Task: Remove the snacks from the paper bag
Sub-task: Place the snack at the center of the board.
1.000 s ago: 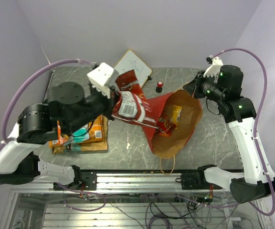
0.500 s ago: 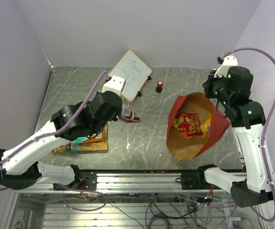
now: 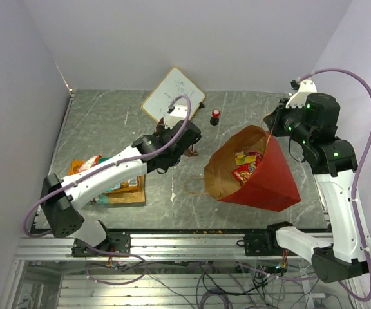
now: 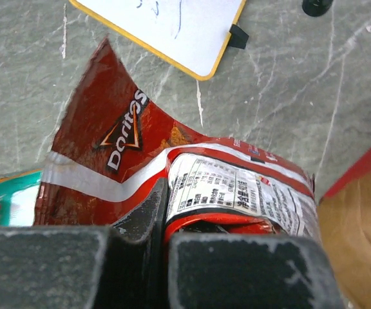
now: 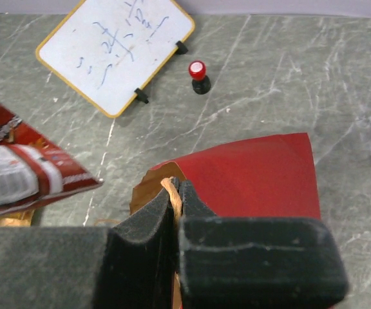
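Mid-desk, a bit toward the far edge: left gripper [image 4: 165,212] has its jaws nearly together, pinching the crumpled middle of a red Doritos packet [image 4: 108,148]. Logo end points at the whiteboard [image 3: 172,95]. Can't tell if the packet touches the desk [image 3: 108,116].

Right gripper [image 5: 177,193] is clamped tight on the twisted handle [image 5: 169,185] at the far rim of the paper bag [image 3: 266,187]. Bag lies tipped on its side in the right half of the desk. Its long axis runs from the mouth near desk centre to the closed end toward the near right corner, so the mouth opens leftward, at the left arm. At least two loose packets [image 3: 245,168] show inside on the kraft lining, one yellow and one red, overlapping, deep past the rim.

Key relation: the unloaded pile [image 3: 111,183] of orange and teal packets sits by the near left corner, well apart from the held packet, leftward and nearward of the left gripper. My read: drop goes about mid-desk, between pile and bag, then the left arm goes back to the mouth. It's the nearer and the free one; right is tied up holding the bag.

Held packet is glossy, creased foil with a white nutrition panel facing up. Likely slippery and light.

Red-capped object [image 3: 216,114] stands near the far edge, clear of both.
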Robot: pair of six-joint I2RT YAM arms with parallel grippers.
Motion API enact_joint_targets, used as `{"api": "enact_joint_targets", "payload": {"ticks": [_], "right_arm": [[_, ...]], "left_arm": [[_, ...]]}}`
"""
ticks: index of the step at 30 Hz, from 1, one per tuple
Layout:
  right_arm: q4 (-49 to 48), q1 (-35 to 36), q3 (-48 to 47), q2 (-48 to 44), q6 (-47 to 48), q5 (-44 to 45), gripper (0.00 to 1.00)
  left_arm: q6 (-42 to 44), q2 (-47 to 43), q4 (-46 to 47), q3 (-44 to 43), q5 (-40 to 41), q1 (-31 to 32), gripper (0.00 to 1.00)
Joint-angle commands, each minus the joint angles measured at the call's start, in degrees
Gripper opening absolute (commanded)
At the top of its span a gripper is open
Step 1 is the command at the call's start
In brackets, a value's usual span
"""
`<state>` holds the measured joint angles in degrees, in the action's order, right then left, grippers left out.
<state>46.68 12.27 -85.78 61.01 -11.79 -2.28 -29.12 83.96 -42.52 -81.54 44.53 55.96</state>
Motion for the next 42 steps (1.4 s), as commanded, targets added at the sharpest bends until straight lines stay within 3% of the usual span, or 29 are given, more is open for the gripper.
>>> {"api": "enact_joint_targets", "payload": {"ticks": [1, 5, 9, 14, 16, 18, 22, 27, 33, 36, 42], "right_arm": [[-3.41, 0.03, -1.71, 0.14, 0.09, -6.30, 0.00], [-0.63, 0.03, -4.74, 1.09, 2.30, -5.44, 0.00], [3.47, 0.03, -7.89, 1.20, 4.03, 2.02, 0.00], [-0.37, 0.00, -5.78, -1.04, 5.37, 8.38, 0.00], [-1.00, 0.03, -6.53, -0.08, 4.91, 8.92, 0.00], [-0.13, -0.03, -8.85, 2.23, 4.30, 7.28, 0.00], [-1.52, -0.59, -9.80, 5.05, 7.36, -0.60, 0.00], [-1.29, -2.65, -12.33, 8.75, 14.64, -0.25, 0.00], [-2.99, -0.75, -15.50, 10.18, 25.24, 1.03, 0.00], [-2.14, 2.62, -15.07, 9.63, 30.48, -2.65, 0.00], [2.32, 3.26, -6.64, 3.88, 25.62, -12.51, 0.00]], "left_arm": [[-1.96, 1.25, 12.39, 3.25, 3.59, -1.99, 0.07], [-1.53, 1.08, 20.24, 10.67, 1.05, -3.63, 0.07], [-4.86, -0.09, 23.14, 17.03, -6.09, -4.17, 0.07], [-6.37, 0.12, 29.00, 26.11, -13.18, -4.22, 0.07], [-6.53, 1.59, 28.29, 26.52, -20.11, -4.72, 0.07], [-5.41, 2.14, 29.76, 27.30, -30.12, -5.17, 0.15], [-8.90, -0.89, 32.48, 31.48, -38.16, -5.25, 0.60], [-8.69, -8.05, 28.65, 32.99, -42.96, -5.35, 0.85], [-9.06, -16.97, 27.69, 36.20, -48.49, -5.39, 0.92], [-7.94, -18.43, 26.82, 35.55, -50.97, -5.48, 0.94], [-5.31, -12.56, 28.37, 29.57, -59.21, -5.59, 0.91]]}}
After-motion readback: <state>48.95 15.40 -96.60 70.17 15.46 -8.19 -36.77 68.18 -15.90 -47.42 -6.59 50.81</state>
